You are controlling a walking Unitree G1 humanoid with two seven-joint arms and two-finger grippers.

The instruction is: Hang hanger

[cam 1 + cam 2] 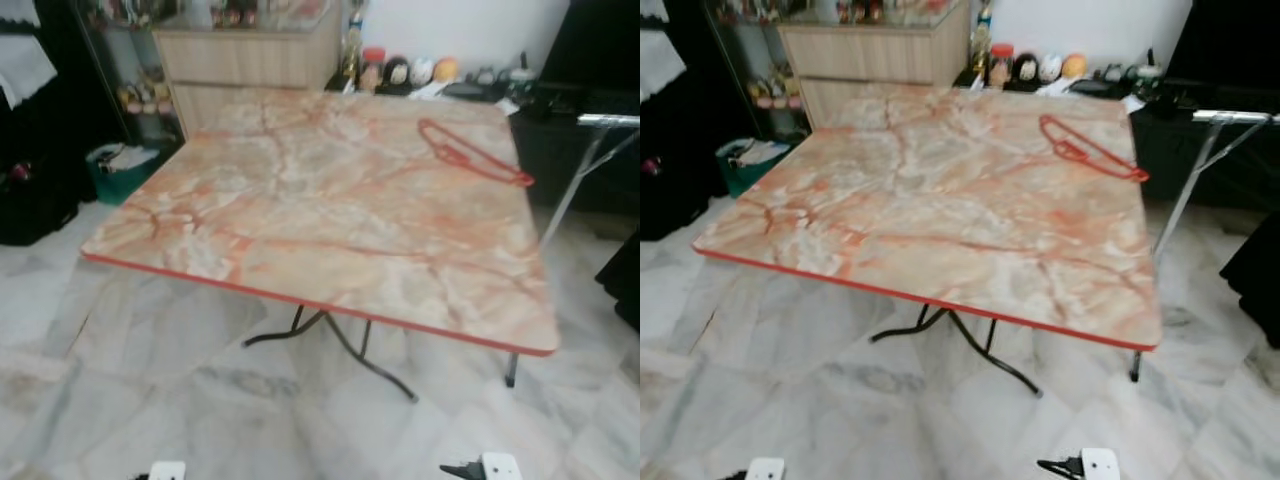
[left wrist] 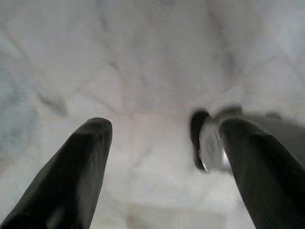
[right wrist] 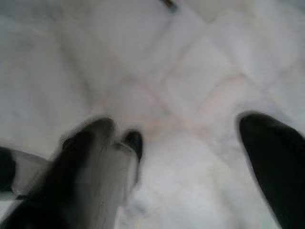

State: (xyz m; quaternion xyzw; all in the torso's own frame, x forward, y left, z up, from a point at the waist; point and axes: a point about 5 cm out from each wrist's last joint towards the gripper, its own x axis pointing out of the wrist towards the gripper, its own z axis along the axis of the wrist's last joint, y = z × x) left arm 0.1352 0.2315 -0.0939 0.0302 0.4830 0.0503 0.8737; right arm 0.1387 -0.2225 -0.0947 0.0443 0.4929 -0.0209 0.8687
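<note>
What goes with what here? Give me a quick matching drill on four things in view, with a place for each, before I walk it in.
Things:
1. red hanger
2. green basket
3. metal rack bar
4. wooden cabinet

Places:
A. on the floor left of the table
B. flat on the table's far right corner
C. behind the table's far edge
D. right of the table, off its far corner

Pairs: 1-B, 2-A, 3-D, 4-C
</note>
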